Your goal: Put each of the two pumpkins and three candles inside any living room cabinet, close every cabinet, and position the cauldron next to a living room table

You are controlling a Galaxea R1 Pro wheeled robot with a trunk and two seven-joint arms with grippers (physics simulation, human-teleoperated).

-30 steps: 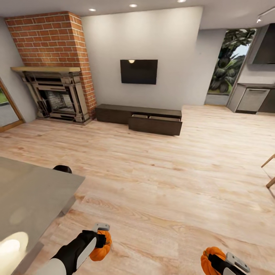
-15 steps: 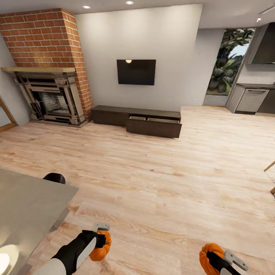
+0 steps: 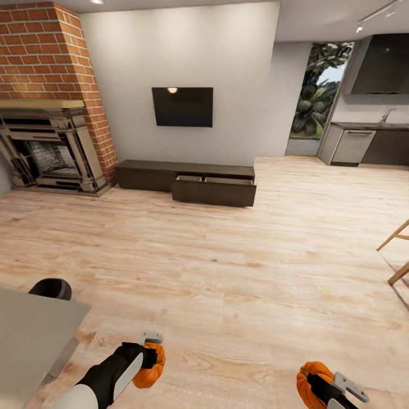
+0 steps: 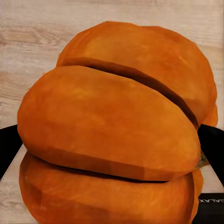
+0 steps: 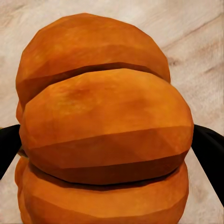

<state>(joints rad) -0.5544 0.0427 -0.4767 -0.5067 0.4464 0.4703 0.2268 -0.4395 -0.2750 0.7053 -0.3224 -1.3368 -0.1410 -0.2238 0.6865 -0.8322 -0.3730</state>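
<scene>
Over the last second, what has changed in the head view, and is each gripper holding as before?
The camera moved: the long dark brown TV cabinet, brick fireplace and grey table all slid left in the picture; the things themselves did not move. The left gripper still clamps one orange ribbed pumpkin, the right gripper the other pumpkin. The cabinet's wide drawer stays open.

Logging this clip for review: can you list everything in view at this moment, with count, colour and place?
pumpkins: 2, orange, one in the left pincer, one in the right pincer
cabinet: 1, dark brown, against far wall, one wide drawer open
cauldron: 1, black, on floor behind table corner
table: 1, grey, near left
fireplace: 1, red brick surround, far left
TV: 1, black, on wall above cabinet
kitchen units: grey, far right
arms: 2, each pincer shut on its pumpkin
</scene>
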